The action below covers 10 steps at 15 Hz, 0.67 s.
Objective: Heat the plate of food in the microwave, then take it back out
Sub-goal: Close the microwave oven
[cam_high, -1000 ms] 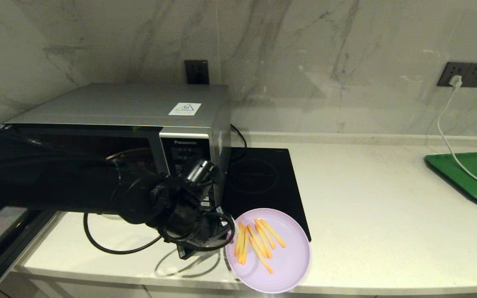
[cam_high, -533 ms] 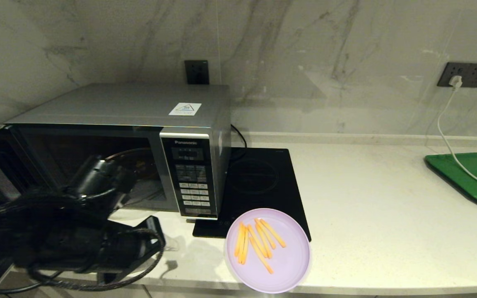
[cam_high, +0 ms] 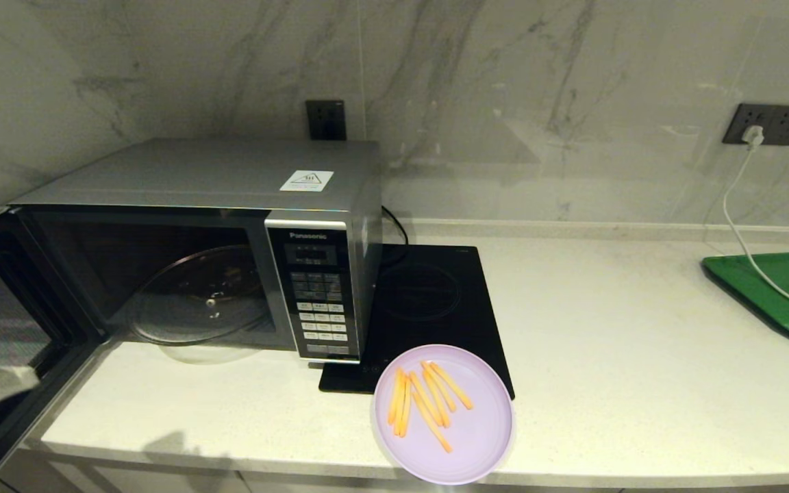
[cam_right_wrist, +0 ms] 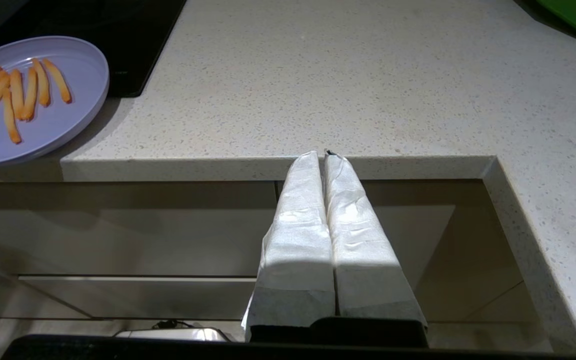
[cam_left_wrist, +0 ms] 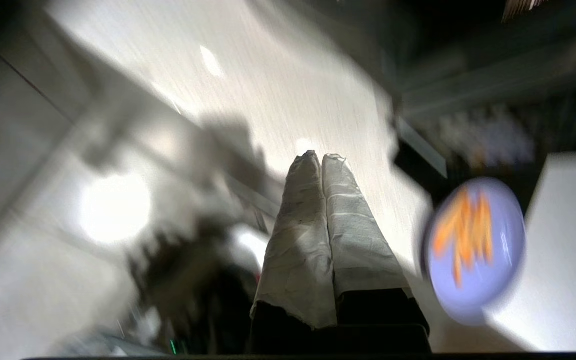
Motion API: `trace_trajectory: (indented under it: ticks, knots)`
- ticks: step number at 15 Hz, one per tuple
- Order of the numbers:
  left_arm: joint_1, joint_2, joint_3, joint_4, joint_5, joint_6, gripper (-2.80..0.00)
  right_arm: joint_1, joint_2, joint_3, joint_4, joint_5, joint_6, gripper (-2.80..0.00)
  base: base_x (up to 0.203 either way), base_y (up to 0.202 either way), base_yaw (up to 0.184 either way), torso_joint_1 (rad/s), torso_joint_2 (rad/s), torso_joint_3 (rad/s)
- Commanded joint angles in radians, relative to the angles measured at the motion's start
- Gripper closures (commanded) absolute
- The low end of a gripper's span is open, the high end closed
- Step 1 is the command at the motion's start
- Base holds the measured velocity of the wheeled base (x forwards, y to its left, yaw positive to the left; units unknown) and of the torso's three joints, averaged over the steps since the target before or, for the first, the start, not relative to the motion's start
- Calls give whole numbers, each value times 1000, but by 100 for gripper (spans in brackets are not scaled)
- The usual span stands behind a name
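Note:
The pale lilac plate of food [cam_high: 444, 413] rests at the counter's front edge, partly on the hob's corner, with orange-yellow sticks [cam_high: 425, 400] lying on it. Left of it stands the silver microwave [cam_high: 230, 185]. Its dark door [cam_high: 4, 301] is swung wide open to the left, showing the bare glass turntable [cam_high: 199, 294]. My left gripper [cam_left_wrist: 321, 156] is shut and empty, off to the left of the plate [cam_left_wrist: 473, 295] over the pale countertop. My right gripper [cam_right_wrist: 321, 154] is shut and empty just out past the counter's front edge, right of the plate [cam_right_wrist: 53, 120].
A flat black induction hob [cam_high: 429, 301] lies right of the microwave. A green tray [cam_high: 778, 294] sits at the far right, with a white cable [cam_high: 737, 226] running over it from the wall socket [cam_high: 768, 123]. Pale countertop [cam_high: 627, 342] stretches between hob and tray.
My left arm has swung away from the microwave's button panel, leftward and up, almost out of the head view, uncovering the open cavity. The plate has not moved.

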Motion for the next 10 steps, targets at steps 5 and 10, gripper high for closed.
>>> trace_trajectory:
  ticks: [5,10]
  knots:
    - [500,-1,-291,-28,3,448,0,0,0,0,1,0,0,0,0,0,0,0,0,0]
    - [757,175,-302,-212,-86,614,0,0,0,0,1,0,0,0,0,0,0,0,0,0]
